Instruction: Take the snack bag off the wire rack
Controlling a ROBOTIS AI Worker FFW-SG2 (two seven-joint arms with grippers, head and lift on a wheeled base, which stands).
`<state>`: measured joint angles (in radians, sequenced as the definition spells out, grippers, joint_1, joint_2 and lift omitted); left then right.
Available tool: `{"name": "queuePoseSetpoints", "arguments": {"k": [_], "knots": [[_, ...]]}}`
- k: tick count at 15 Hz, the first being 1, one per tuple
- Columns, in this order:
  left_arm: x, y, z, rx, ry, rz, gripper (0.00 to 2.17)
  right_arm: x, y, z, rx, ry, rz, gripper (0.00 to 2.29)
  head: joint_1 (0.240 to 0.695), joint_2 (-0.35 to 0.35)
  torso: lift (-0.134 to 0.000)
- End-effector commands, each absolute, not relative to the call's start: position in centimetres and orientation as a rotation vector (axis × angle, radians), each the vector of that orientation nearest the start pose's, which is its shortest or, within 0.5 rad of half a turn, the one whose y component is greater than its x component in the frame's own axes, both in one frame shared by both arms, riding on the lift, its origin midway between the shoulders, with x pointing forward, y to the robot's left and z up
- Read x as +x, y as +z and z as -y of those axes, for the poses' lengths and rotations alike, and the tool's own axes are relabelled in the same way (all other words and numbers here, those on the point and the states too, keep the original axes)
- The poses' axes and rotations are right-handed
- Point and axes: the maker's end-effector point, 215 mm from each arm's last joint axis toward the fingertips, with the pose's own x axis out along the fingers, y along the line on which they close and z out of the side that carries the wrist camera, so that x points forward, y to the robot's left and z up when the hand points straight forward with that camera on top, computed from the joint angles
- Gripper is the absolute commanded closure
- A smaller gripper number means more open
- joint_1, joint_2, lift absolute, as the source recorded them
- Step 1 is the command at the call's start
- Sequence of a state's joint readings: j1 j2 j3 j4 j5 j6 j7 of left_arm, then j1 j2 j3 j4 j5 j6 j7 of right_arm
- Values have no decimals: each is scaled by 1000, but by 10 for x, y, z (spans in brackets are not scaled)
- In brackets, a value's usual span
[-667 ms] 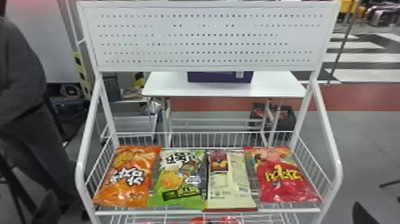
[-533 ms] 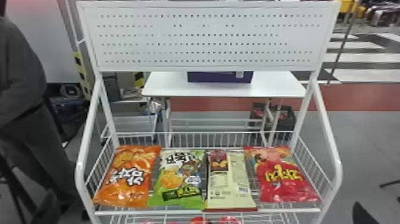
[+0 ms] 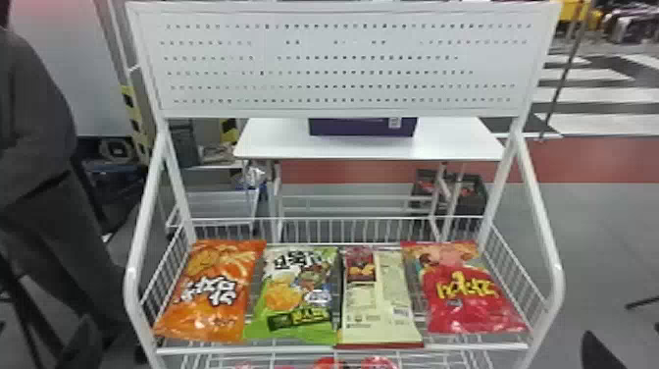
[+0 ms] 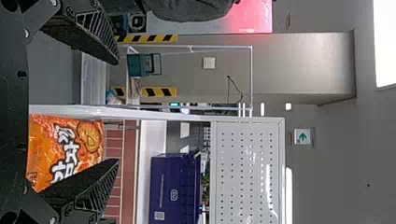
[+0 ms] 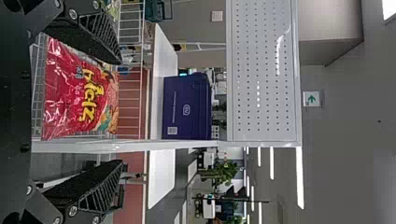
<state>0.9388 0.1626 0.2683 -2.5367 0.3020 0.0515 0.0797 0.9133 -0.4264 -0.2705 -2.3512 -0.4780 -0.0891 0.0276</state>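
In the head view my left gripper (image 3: 83, 343) is at the bottom left and my right gripper (image 3: 594, 351) at the bottom right, both outside the wire rack (image 3: 343, 349). Four bags lie side by side on its shelf: orange (image 3: 211, 294), green and white (image 3: 296, 294), cream (image 3: 377, 299) and red (image 3: 470, 294). The left wrist view has my left gripper (image 4: 119, 112) open, the orange bag (image 4: 65, 149) beyond its fingers. Open too, my right gripper (image 5: 123, 112) has the red bag (image 5: 79, 93) beyond it in the right wrist view. Neither holds anything.
A perforated white panel (image 3: 343, 64) rises above the shelf's back. White side rails (image 3: 539, 221) slope down on both sides. Behind stands a white table (image 3: 456, 142) with a purple box (image 3: 363, 127). Red packages (image 3: 331, 364) lie on a lower shelf.
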Motion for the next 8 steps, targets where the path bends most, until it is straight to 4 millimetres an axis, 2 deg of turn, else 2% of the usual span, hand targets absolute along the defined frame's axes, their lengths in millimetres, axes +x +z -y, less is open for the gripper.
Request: {"name": "queuePoseSetpoints", "arguments": {"k": [1, 3, 5, 8], "knots": [[343, -231, -323, 10, 93, 1, 151, 369, -274, 309, 12, 145, -46, 151, 499, 0, 0], [343, -233, -318, 11, 88, 0, 151, 396, -302, 286, 47, 178, -127, 151, 499, 0, 0], [343, -232, -315, 9, 81, 2, 151, 427, -307, 264, 65, 200, -130, 151, 499, 0, 0], [343, -233, -314, 12, 78, 2, 151, 483, -335, 233, 51, 222, -175, 151, 499, 0, 0]]}}
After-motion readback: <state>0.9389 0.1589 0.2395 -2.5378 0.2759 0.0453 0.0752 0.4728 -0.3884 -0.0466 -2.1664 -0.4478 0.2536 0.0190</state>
